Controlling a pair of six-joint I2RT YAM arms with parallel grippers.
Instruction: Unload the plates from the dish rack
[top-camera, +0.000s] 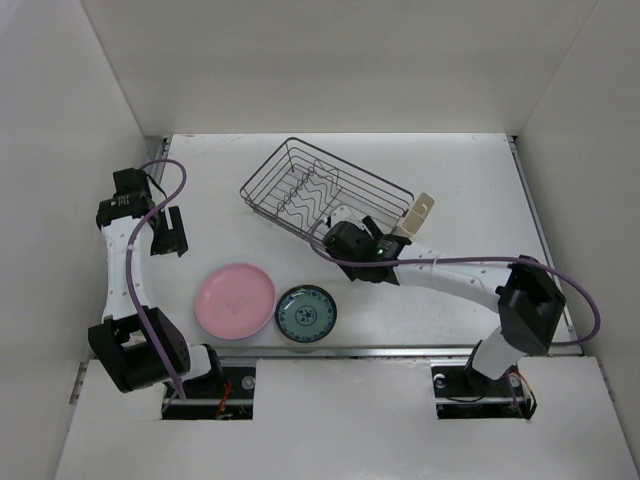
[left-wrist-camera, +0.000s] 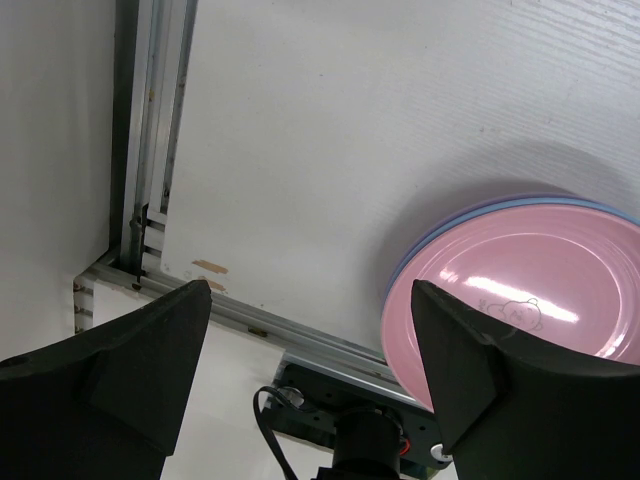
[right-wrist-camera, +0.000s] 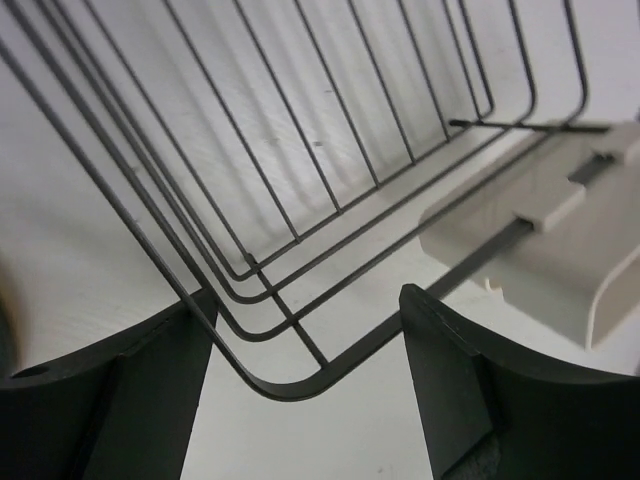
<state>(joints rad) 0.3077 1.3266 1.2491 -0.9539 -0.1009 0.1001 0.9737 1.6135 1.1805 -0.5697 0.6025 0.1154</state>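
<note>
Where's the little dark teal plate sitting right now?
In the overhead view the dark teal plate sits near the front edge of the table, just right of the pink plate, with the dish rack farther back.

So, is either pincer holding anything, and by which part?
Nothing is held. The left pincer and right pincer are open; the right hovers at the dark wire dish rack's corner.

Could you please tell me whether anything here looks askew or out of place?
Only the dish rack: it sits rotated against the edges of the table, its cream utensil cup at the right end. The pink plate and teal plate lie flat side by side near the front edge. Nothing looks spilled or damaged.
</note>
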